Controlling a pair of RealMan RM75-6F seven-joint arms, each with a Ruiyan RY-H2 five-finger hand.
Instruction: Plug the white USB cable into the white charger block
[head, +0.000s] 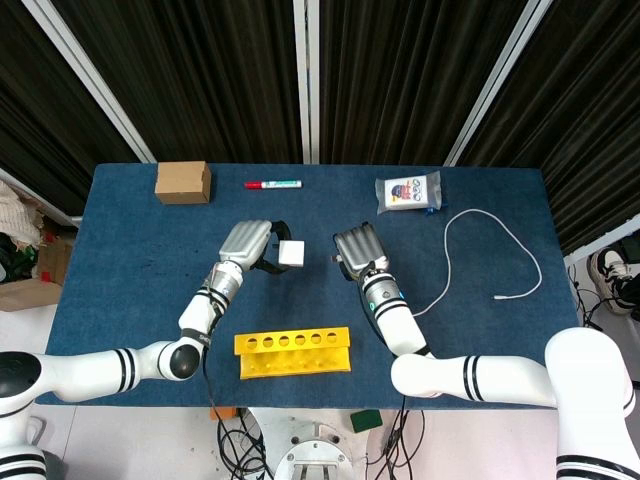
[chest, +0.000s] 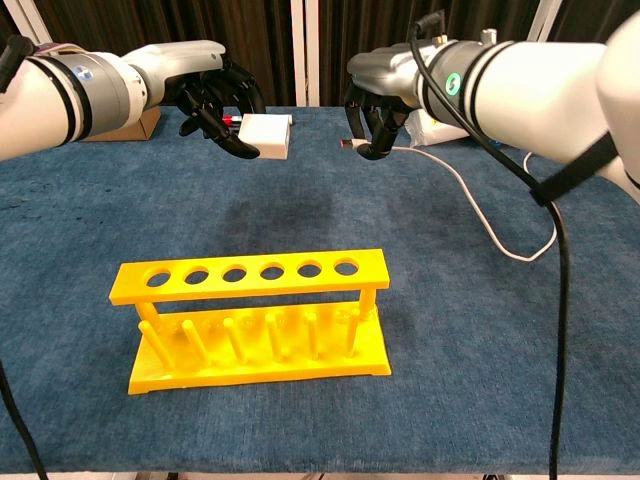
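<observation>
A brown cardboard box is sitting at the far left corner of the blue bench, and a red-capped marker is lying just to its right along the far edge. The left hand is hovering above the bench left of centre, its dark fingers wrapping around the white charger block and holding it clear of the cloth, with the block's free face turned toward the other hand. In front of both hands, nearer the robot, a yellow test-tube rack is standing on the bench with its row of round holes facing up. The right hand is hanging in the air just right of the block, apart from it by a small gap; its fingers are curling down and pinching the plug end of the white USB cable, whose small metal tip is poking out toward the block in the chest view. From that hand the cable is trailing right across the bench in a wide loop, its other end lying near the right edge. A small clear packet is lying at the far side, right of centre.
</observation>
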